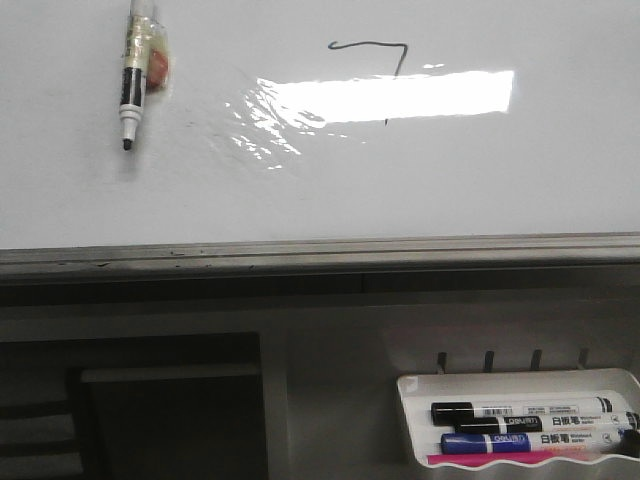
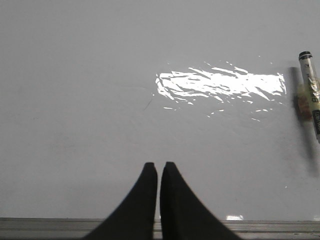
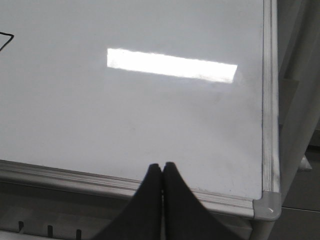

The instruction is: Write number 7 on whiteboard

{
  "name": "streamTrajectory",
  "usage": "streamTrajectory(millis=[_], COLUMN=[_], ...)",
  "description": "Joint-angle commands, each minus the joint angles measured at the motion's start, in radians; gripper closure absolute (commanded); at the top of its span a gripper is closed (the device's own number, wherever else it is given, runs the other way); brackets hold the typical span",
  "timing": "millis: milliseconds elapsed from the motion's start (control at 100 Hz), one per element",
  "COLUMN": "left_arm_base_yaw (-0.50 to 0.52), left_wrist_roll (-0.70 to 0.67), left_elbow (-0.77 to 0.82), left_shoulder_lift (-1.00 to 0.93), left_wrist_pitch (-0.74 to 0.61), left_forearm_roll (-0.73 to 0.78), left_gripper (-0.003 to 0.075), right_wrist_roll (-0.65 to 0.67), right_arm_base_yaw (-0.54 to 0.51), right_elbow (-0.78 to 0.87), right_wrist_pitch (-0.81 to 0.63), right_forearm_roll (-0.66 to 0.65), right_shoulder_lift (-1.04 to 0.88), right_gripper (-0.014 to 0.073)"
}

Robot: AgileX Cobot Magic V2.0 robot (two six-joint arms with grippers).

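The number 7 (image 1: 375, 70) stands drawn on the whiteboard (image 1: 90, 210), a marker (image 1: 133, 85) left of it. Both the left gripper (image 2: 159, 170) and right gripper (image 3: 162, 169) have jaws pressed together, holding nothing.

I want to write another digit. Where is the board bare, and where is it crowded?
Bare: the whiteboard below the marker, down to the rail, and right of the 7. Crowded: the tray full of markers.

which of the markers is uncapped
The marker on the whiteboard, upper left: its dark tip is bare. The black and blue markers in the tray have caps on.
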Motion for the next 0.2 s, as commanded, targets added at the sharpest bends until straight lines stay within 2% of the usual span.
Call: streamTrajectory(millis=[0, 190], left_arm_base_yaw=[0.002, 0.002], left_wrist_roll=[-0.008, -0.008], left_elbow=[0.035, 0.035], left_shoulder_lift=[-0.032, -0.032], left_wrist_pitch=[-0.073, -0.073], left_forearm_roll=[-0.008, -0.008], left_gripper=[0.0741, 0.0741], right_wrist_roll=[-0.002, -0.002], right_arm_base_yaw=[0.002, 0.002], right_elbow=[0.032, 0.032], right_wrist_pitch=[-0.083, -0.083], right_forearm_roll=[-0.009, -0.009], right_shoulder_lift=[-0.019, -0.019], right_gripper=[0.0657, 0.0657])
